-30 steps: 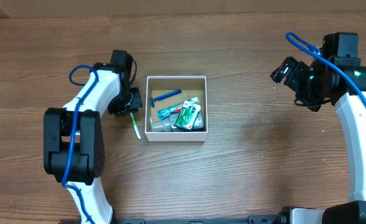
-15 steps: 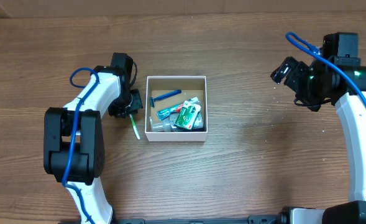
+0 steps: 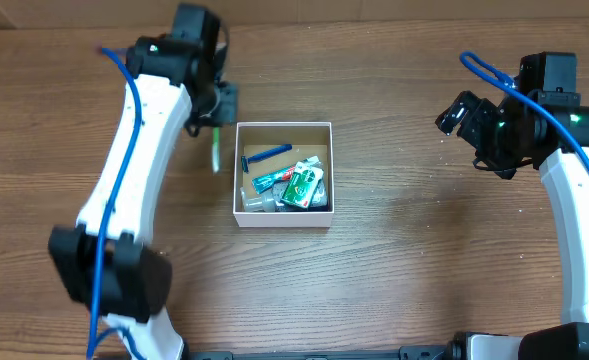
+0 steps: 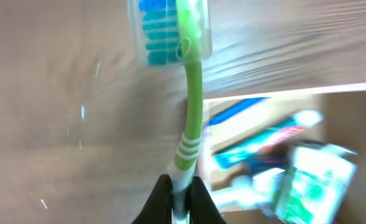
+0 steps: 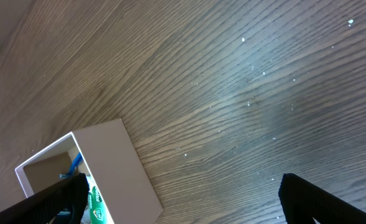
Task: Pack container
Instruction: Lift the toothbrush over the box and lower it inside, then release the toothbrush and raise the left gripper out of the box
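Change: left gripper (image 4: 181, 188) has raised the green toothbrush (image 4: 191, 93), pinched by its handle.
Container (image 3: 284, 217): just beside and below that gripper; drop-in looks next.
Right gripper (image 3: 456, 113): spread wide, empty.

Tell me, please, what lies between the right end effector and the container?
Nothing does: the overhead view shows only bare table between the right end effector and the container.
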{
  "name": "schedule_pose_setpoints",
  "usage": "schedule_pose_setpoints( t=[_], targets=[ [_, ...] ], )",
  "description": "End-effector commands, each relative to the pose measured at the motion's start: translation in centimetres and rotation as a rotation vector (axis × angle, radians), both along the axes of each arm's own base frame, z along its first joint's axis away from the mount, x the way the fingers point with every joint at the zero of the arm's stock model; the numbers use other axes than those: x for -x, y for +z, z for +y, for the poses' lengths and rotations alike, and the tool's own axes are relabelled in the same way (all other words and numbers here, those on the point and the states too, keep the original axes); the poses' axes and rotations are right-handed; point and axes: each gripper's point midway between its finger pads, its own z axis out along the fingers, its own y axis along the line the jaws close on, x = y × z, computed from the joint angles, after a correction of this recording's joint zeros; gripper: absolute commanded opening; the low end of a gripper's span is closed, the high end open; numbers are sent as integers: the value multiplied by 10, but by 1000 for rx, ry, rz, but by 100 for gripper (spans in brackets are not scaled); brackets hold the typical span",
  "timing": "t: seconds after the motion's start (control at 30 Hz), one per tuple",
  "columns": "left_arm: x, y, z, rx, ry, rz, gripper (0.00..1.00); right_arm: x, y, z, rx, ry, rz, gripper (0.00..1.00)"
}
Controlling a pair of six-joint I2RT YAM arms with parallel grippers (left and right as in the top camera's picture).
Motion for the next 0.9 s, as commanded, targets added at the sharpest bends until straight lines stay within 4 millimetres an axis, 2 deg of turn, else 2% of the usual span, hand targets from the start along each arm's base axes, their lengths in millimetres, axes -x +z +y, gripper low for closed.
schedule_pose_setpoints(
  t=[0.0,0.1,0.2,0.27,0.3,0.37,0.4,0.47,0.53,0.63,0.73,0.8,0.83,0.87],
  targets=[
    [19,29,-56,-64,-371,-101,4,-3,7,-1,0,-5,-23,100],
    [27,-3,-79,-117,-545,-52,4,-3,7,-1,0,-5,-23,100],
    [33,-44,-81,-145,-622,33,4,-3,7,-1,0,-5,-23,100],
    [45,-69,-82,-132,-686,111,5,-3,7,-1,0,-5,-23,100],
    [51,-79,-82,-123,-701,146,8,-3,7,-1,0,-5,-23,100],
    [52,-82,-82,-125,-701,154,18,-3,7,-1,0,-5,-23,100],
    [51,-79,-82,-123,-699,146,25,-3,7,-1,0,-5,-23,100],
    [48,-65,-82,-117,-649,122,54,-3,7,-1,0,-5,-23,100],
    [48,-42,-80,-109,-614,90,66,-3,7,-1,0,-5,-23,100],
    [41,0,-65,-125,-482,19,69,-3,7,-1,0,-5,-23,100],
    [34,54,-20,-155,-171,-87,78,-3,7,-1,0,-5,-23,100],
    [39,77,7,-133,-19,-125,84,-3,7,-1,0,-5,-23,100],
    [42,89,24,-109,63,-146,89,-3,7,-1,0,-5,-23,100],
    [46,97,40,-90,135,-161,100,-3,7,-1,0,-5,-23,100]
  ],
)
